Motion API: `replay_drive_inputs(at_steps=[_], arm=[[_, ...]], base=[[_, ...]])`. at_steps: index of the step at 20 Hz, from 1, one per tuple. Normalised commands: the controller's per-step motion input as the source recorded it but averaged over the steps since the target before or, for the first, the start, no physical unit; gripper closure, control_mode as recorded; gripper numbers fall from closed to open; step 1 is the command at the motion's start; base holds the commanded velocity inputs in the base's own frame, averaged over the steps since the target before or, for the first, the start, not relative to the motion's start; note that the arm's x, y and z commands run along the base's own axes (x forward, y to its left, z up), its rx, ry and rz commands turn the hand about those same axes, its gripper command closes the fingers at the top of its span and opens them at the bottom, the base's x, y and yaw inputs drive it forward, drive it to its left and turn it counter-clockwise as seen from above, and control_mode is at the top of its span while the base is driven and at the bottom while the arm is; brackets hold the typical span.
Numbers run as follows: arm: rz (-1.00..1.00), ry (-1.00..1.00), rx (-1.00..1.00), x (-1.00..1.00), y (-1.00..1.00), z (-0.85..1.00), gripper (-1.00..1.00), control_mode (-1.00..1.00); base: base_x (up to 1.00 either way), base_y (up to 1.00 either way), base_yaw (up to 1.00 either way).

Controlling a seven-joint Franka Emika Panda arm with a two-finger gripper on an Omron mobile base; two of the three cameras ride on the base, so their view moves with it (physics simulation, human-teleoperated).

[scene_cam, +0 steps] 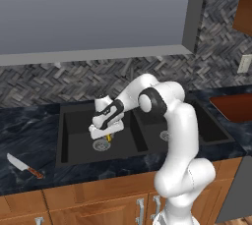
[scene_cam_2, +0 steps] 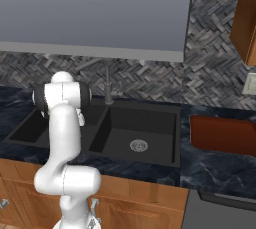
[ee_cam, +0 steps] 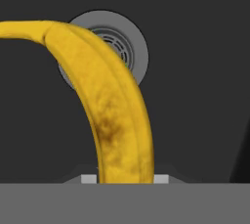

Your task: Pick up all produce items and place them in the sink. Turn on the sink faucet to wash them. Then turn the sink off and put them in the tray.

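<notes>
Hand view, catalogue of contents, from the grasp outward.

Hand: clamped on the banana, fingers pinching its lower end; lowered into the left basin, wrist pointing down, presumably so the fruit can be set down near the bottom rather than dropped.

Banana: yellow, curved, with a brown bruise mid-length; gripped at one end, arching up and away across the drain behind it. Seen from the left base view as a small yellow tip just below the hand, just above the drain; contact with the basin floor cannot be told.

Drain: round, silver, partly covered by the banana; marks the middle of the left basin, a sensible spot under the water.

Sink: matte black, two basins; right basin with its own drain, nothing in it.

Faucet: slim, dark, upright at the back between the basins; no water seen running, washing step judged not yet begun.

Table: black marbled top around the sink.

Knife: red handle, lying on the table left of the sink, well apart from the hand; not produce, left alone.

Tray: reddish-brown, on the table right of the sink; final resting place, nothing seen on it.
</notes>
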Motion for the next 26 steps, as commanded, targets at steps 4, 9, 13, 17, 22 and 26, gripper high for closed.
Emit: replay_drive_inputs(at_steps=[4,9,13,17,22,26], arm=[[-0.01,-0.01,0.0,0.25,0.0,-0.27,1.0,-1.0],[-0.01,-0.03,0.0,0.25,0.0,-0.29,1.0,-1.0],[0.0,-0.05,0.0,0.17,0.0,-0.33,1.0,-1.0],[0.0,-0.04,0.0,0.21,0.0,-0.34,1.0,-1.0],[-0.01,-0.02,0.0,0.21,-0.01,-0.31,1.0,-1.0],[-0.02,0.0,0.0,0.15,-0.03,-0.36,1.0,-1.0]], base=[[0.0,0.0,0.0],[0.0,0.0,0.0],[0.0,0.0,0.0],[0.0,0.0,0.0],[0.0,0.0,0.0],[0.0,0.0,0.0]])
